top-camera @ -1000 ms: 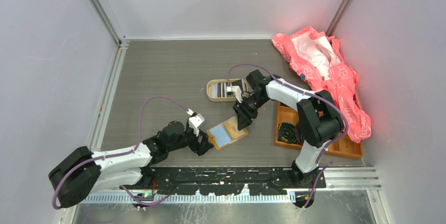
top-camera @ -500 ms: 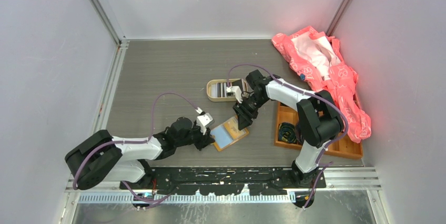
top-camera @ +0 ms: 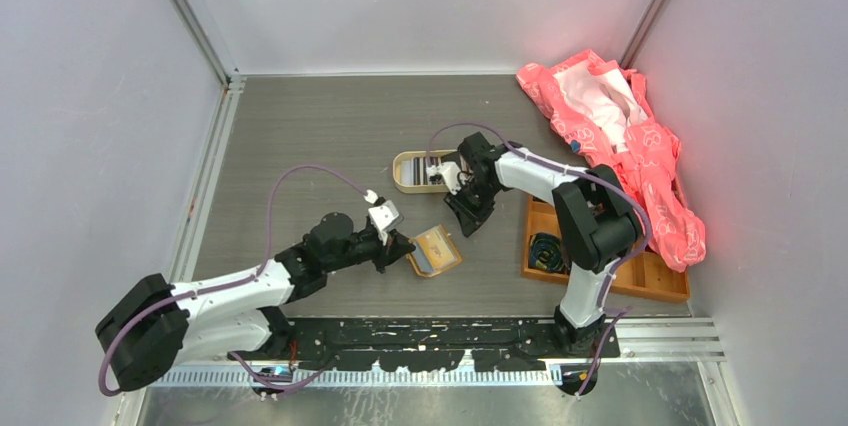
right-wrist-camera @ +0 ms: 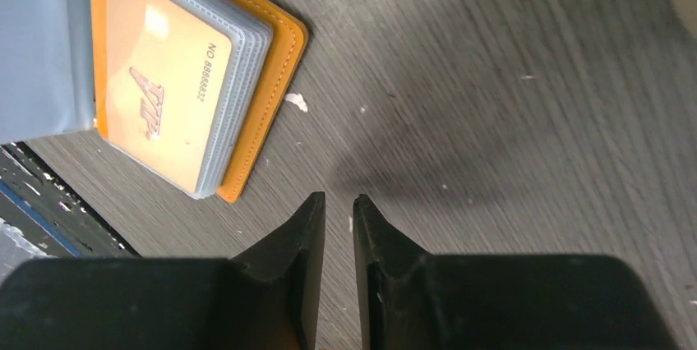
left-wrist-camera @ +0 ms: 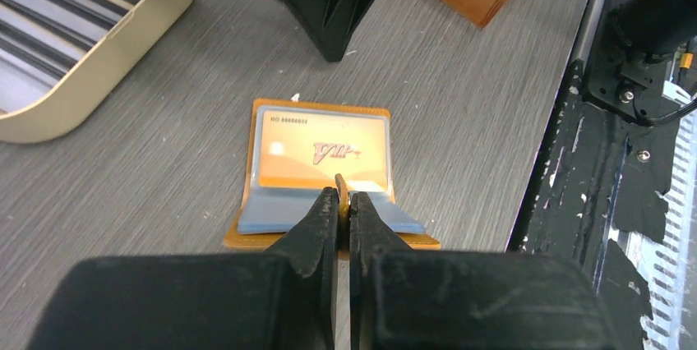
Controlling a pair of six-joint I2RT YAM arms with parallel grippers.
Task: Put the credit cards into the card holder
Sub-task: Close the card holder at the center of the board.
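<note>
Orange and thin, an edge-on flap of the card holder is what your left gripper clenches. The holder lies open at those fingers' 12 o'clock, its near edge hidden behind them. Its VIP card runs 9 to 3. At the holder's 12 o'clock, your right gripper stands barely parted, grasping nothing.
</note>
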